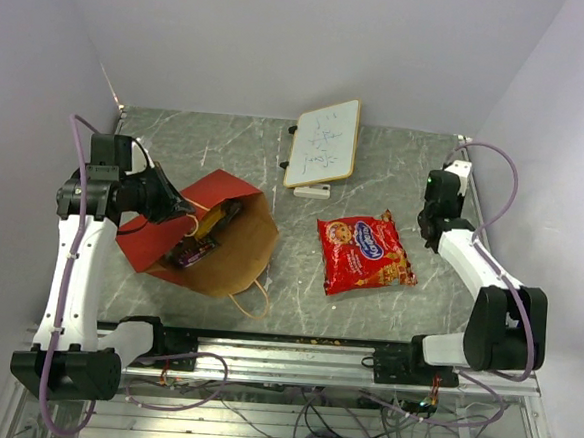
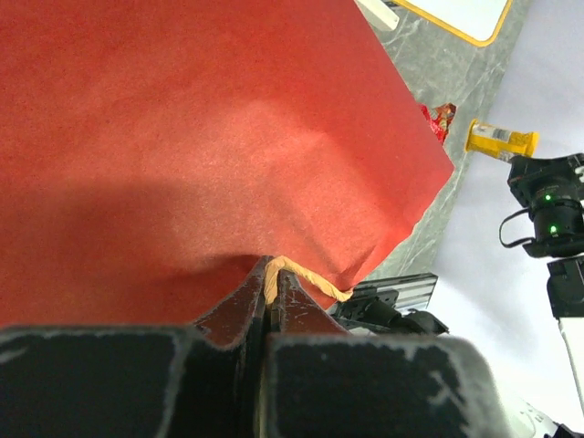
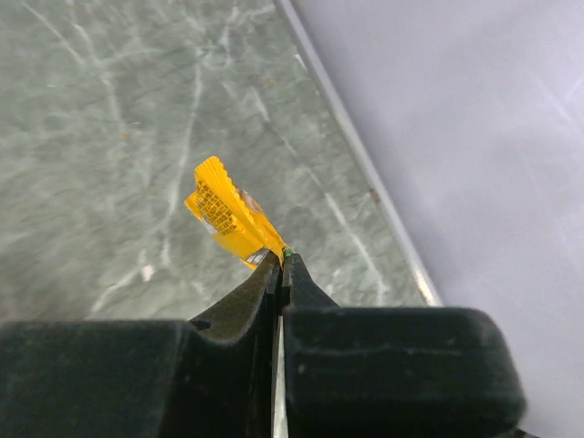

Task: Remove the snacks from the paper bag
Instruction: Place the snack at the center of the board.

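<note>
- Black fingers of the left gripper (image 2: 272,276) filled the bottom of the left wrist view, pressed together on a twisted handle (image 2: 306,278) of the paper bag (image 2: 182,137).
- Just beyond those fingertips, the bag's red panel covered most of that view.
- From above, the bag lay on the left part of the table (image 1: 385,316) with its red side raised at the left gripper and its brown inside facing up and to the right.
- Several small candy bars (image 1: 204,235) lay in the bag's open mouth; a second loop handle (image 1: 252,298) trailed toward the near edge.
- Right gripper (image 3: 281,262) fingers were clamped together on one end of a yellow candy bar (image 3: 226,212), which stuck out past the tips above the table's far right part, near the rail.
- Between the bag and the right arm, the red cookie packet (image 1: 365,249) lay flat on the table, well apart from both grippers.
- Left arm rose from its base and bent inward over the bag; the right arm reached up along the right edge, its wrist near the far corner.
- Only the overhead view showed the whole whiteboard (image 1: 324,141) at the back and the bars inside the bag; the yellow bar could not be made out there, though both wrist views showed it.
</note>
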{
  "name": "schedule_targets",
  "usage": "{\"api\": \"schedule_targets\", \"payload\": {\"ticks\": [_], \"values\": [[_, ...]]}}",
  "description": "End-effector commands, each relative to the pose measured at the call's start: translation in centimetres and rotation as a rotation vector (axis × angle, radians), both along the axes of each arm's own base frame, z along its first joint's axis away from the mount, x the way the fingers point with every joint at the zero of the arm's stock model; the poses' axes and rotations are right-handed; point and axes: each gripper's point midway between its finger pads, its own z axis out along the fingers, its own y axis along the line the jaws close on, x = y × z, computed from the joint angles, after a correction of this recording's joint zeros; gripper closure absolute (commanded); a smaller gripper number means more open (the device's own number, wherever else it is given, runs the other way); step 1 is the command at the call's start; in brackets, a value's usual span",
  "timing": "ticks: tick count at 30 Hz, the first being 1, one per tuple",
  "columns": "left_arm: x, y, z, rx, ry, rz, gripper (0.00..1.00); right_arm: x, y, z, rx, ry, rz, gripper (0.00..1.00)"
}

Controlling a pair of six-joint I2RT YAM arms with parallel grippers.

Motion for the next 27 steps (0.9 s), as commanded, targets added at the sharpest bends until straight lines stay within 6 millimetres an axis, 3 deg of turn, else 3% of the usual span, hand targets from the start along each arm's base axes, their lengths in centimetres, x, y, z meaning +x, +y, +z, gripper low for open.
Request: {"api": "schedule_targets", "payload": {"ticks": [1,4,7,11,18,23,27], "values": [[-0.5,-0.3,1.0,0.008,-0.026,-0.043,0.93,1.3,-2.4,1.9,-0.203,-0.039,0.007,1.00],[-0.7,-0.4,1.0,0.002,-0.030,-0.050,0.93,1.7,-1.8,-0.4,-0.203,0.015,0.059,1.00],[-0.7,-0.5,0.8,-0.004,-0.030,-0.045,0.93,2.4,0.9,-4.2,-0.066,0.088,0.146,1.00],[-0.8,-0.7,1.1,-0.018,-0.039,-0.043,0.93,1.3,3.1,-7.3,0.048,0.160,0.171,1.00],[-1.8,-1.4,0.3,-0.081,-0.023,-0.019,0.93,0.6,5.3,-8.7,0.129,0.162,0.232,0.98],[-2.6,-1.4,0.2,-0.087,0.001,-0.012,0.93,1.3,6.3,-9.5,0.166,0.177,0.265,0.94],[-3.4,-1.4,0.2,-0.096,-0.002,0.014,0.93,2.2,6.3,-8.7,0.171,0.186,0.246,0.81]]}}
